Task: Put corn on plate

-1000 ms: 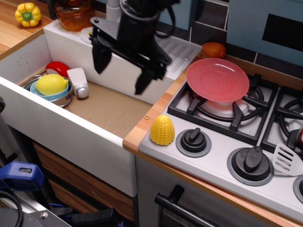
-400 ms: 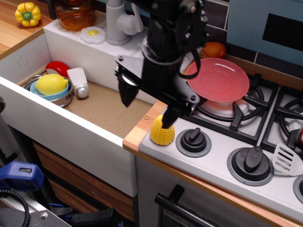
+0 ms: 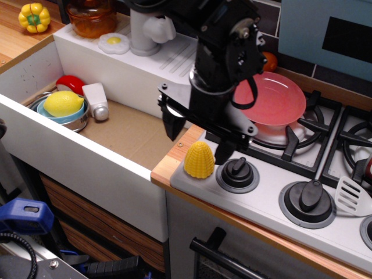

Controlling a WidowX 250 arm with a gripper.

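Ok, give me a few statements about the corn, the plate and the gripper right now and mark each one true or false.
1. The corn stands on the stove's front edge. True.
2. The gripper is shut on the corn. False: it is open, fingers astride and above it.
3. The plate sits on a burner. True.
4. The lemon lies on the plate. False: it is in a bowl in the sink.
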